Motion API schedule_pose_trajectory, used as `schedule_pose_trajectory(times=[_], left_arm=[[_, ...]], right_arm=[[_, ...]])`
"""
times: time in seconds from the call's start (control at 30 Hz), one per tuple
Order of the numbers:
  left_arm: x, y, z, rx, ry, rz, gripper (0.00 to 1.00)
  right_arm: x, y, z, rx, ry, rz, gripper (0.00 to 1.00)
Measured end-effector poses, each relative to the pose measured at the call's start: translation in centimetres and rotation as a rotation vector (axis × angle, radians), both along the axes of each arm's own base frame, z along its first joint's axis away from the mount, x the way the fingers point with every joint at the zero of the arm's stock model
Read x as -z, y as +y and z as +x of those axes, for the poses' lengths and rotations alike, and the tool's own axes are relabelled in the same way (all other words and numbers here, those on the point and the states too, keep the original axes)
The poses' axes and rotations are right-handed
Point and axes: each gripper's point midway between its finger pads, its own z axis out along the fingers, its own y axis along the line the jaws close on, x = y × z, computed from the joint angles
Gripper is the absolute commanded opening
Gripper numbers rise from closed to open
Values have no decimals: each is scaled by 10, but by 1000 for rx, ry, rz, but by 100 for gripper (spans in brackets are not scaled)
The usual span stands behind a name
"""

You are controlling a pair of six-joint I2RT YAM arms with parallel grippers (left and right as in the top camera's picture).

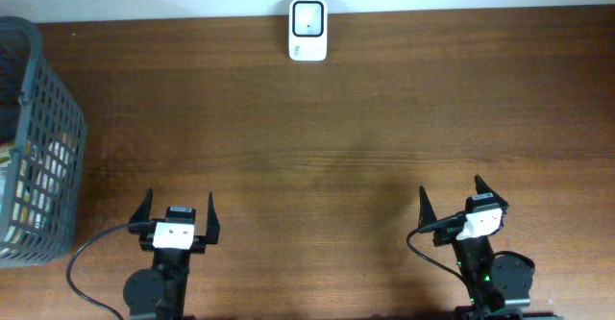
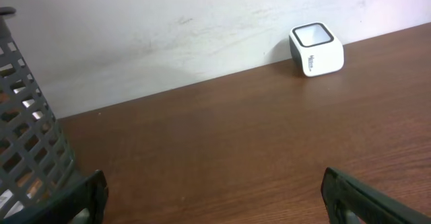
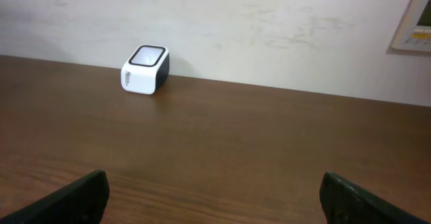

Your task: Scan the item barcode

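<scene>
Overhead, table (image 1: 336, 147): brown wood-grain top with a smooth matte face; it fills most of the frame.
Overhead, barcode scanner (image 1: 307, 30): small white rounded block with a dark-framed square window on top. It stands at upper centre against the far edge, well apart from both arms.
Overhead, basket (image 1: 53, 181): dark grey plastic lattice with tall walls, at the left edge. Light-coloured items show through the mesh, but their kind cannot be told.
Overhead, left gripper (image 1: 179, 205): black pointed fingers with a white block behind them, at lower left. The jaws are spread wide with nothing between them.
Overhead, right gripper (image 1: 451, 190): same build, at lower right. Its jaws are spread wide on nothing.
Overhead, cables (image 1: 82, 258): black loops beside each arm base.
Left wrist, fingers (image 2: 347, 197): dark tips in the two lower corners, with bare wood between them.
Left wrist, surroundings: basket lattice at the left edge, scanner at upper right against a scuffed pale wall (image 2: 168, 29).
Right wrist, fingers (image 3: 81, 194): dark tips in the lower corners, set wide apart.
Right wrist, surroundings: scanner at upper left by the wall. A cream wall panel (image 3: 416, 23) is cut off at the upper right edge.
</scene>
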Motion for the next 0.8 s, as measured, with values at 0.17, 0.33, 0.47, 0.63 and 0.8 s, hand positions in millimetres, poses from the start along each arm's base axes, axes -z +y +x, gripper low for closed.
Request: schedule_pose_trajectory(times=[0.17,0.33,0.47,0.63,0.8], left_arm=[[-1,-1,0,8,-3,0,99],[-10,-2,0,11,-40,1,99],[-20,-2,1,13,-81,4,99],[-28,-13,0,75,-115,2,99],[-34,-16,-2,95,-125,-10,99]], right_arm=[[0,0,0,0,0,0,99],[0,0,0,0,0,0,99],[0,0,0,0,0,0,99],[0,0,0,0,0,0,99],[0,0,0,0,0,0,98]])
